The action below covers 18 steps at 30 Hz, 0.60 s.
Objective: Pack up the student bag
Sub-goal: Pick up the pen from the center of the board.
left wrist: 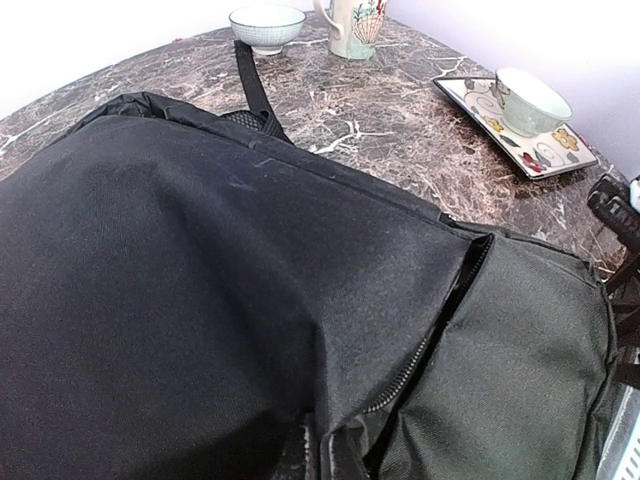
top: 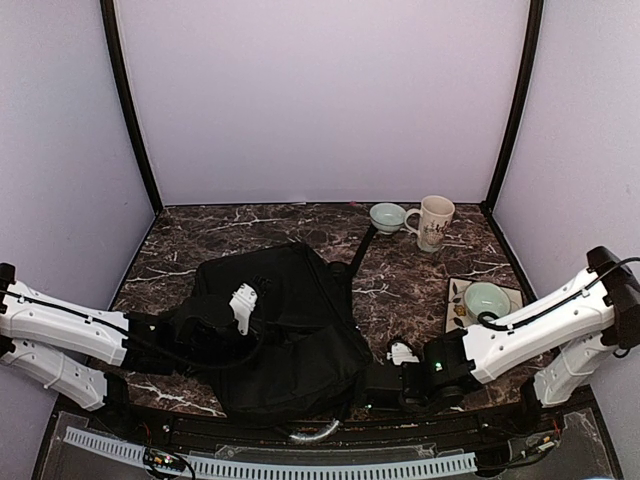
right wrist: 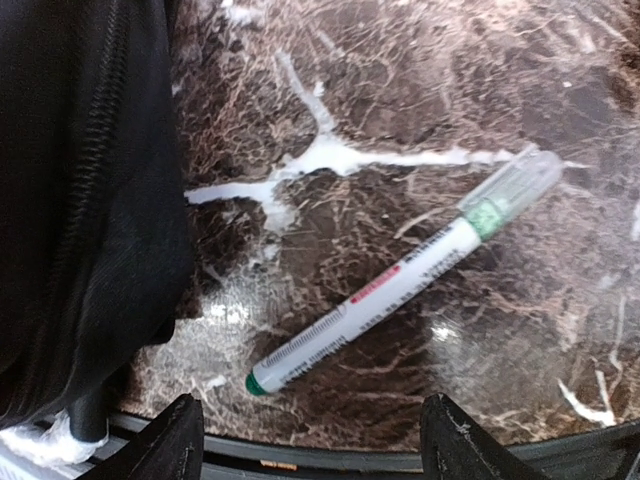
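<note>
Top: large flat black fabric student bag (top: 290, 340) lay left of centre on the dark marbled surface (top: 420, 280).
Left wrist: left hand (left wrist: 320, 452) pinched shut on bag fabric beside the zipper (left wrist: 430, 340).
Right wrist: right hand (right wrist: 315, 440) angled down, fingers wide, over a white green-tipped marker pen (right wrist: 400, 285); print unreadable.

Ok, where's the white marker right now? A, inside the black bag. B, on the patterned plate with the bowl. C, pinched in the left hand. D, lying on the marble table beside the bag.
D: the right wrist view shows the marker lying flat on the table just beside the student bag, in front of the open right hand.
</note>
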Each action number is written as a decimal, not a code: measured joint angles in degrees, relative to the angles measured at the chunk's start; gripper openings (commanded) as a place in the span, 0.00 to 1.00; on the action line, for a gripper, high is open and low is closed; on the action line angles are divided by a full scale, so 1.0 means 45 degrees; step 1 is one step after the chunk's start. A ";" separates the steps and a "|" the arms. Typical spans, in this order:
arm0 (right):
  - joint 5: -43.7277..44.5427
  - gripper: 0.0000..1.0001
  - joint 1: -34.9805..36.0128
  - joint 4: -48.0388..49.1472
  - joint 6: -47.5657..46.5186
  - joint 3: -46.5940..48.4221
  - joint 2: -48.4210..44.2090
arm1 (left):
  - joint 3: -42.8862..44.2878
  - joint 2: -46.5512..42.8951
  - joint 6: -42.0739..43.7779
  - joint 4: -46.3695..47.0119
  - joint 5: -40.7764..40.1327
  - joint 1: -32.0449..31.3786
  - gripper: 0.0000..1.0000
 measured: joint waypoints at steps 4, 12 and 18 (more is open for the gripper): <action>-0.0189 0.74 -0.0175 0.0525 -0.0155 -0.0053 0.0418 | -0.0029 -0.0078 -0.0005 -0.0005 -0.0015 0.0000 0.00; -0.0248 0.61 -0.0481 0.1302 -0.0447 -0.0588 0.0685 | -0.0053 -0.0078 0.0000 0.0010 -0.0015 0.0000 0.00; -0.0131 0.42 -0.0486 0.1379 -0.0544 -0.0753 0.0602 | -0.0053 -0.0073 0.0000 0.0010 -0.0010 0.0000 0.00</action>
